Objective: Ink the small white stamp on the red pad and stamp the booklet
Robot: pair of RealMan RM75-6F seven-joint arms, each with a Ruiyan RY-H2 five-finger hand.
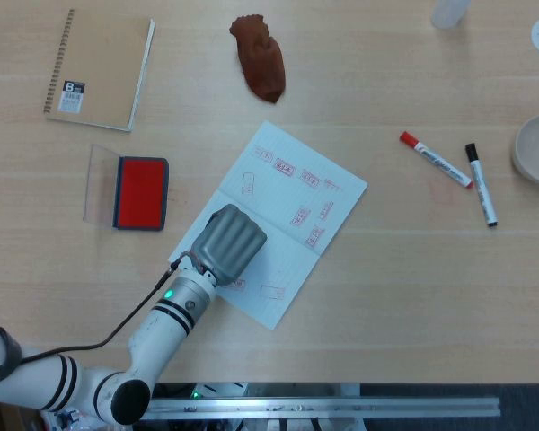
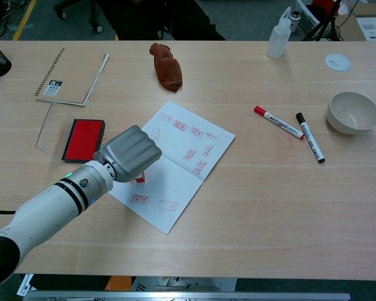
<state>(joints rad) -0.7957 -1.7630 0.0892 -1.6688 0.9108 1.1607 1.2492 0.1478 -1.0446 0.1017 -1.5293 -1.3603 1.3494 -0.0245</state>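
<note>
The left hand, fingers curled around the mostly hidden stamp, presses it onto the booklet.

Wooden table, booklet, red pad, notebook, markers, bowl

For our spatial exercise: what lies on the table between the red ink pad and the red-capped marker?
The open booklet, dotted with red stamp marks, lies between the red ink pad and the red-capped marker; the head view shows it best.
</note>
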